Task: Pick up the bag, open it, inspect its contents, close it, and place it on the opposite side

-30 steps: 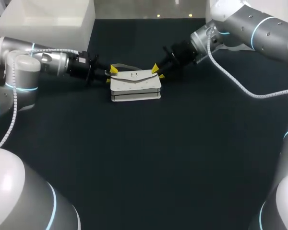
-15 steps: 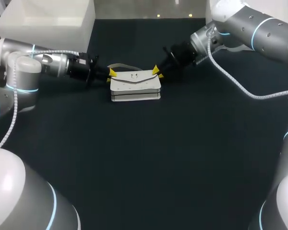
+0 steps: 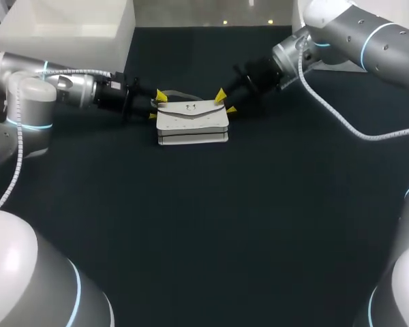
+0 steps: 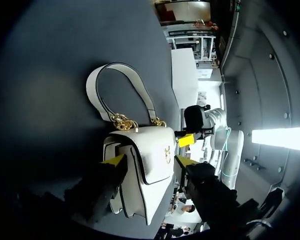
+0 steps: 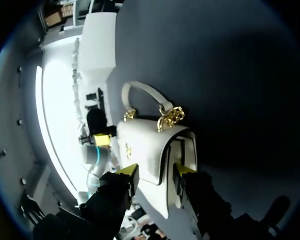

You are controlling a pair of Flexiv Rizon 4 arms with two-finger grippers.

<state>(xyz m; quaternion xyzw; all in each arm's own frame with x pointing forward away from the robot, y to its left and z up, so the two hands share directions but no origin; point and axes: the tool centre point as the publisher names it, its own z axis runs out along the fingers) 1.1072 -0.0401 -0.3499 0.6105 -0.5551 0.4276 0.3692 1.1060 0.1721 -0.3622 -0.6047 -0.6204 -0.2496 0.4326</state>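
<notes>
White bag (image 3: 192, 122) resting on the dark bench (image 3: 211, 225), left of centre, handle (image 3: 177, 92) toward the far edge. Left pincer (image 3: 157, 105), spread fairly wide, and right pincer (image 3: 225, 101), partly open, straddle its opposite ends. White bin (image 3: 61, 30) beyond, far left.
</notes>
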